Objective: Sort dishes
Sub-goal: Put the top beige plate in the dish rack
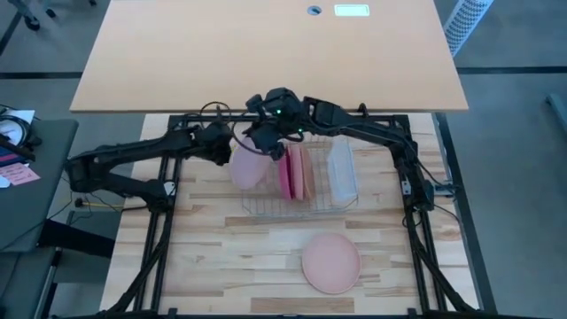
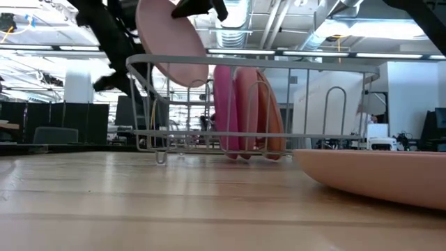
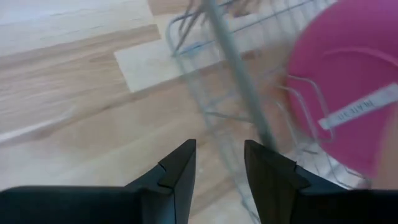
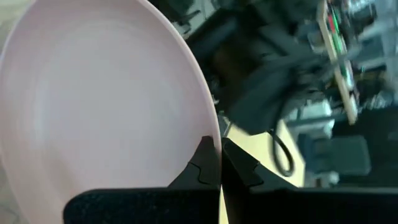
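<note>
clearly the wire rack (image 1: 297,199) on the wooden surface (image 1: 213,257) is the biggest piece here, with a magenta plate (image 1: 285,173) and a salmon plate (image 1: 304,173) standing on edge in its slots and a clear tub (image 1: 342,170) at its far end. these plates look light, stiff and smooth, likely slippery, so the thin rim is the place to pinch. the right end effector (image 4: 220,163) is clamped together on the rim of a pale pink plate (image 1: 249,166), which hangs tilted over the rack's left end. the left end effector (image 3: 219,167) sits just beside that end, fingers apart and empty. another salmon plate (image 1: 330,263) lies flat near the front edge. both end effectors overlap from above, so the exact contact point is hard to make out, and the low view cuts off the arms.
</note>
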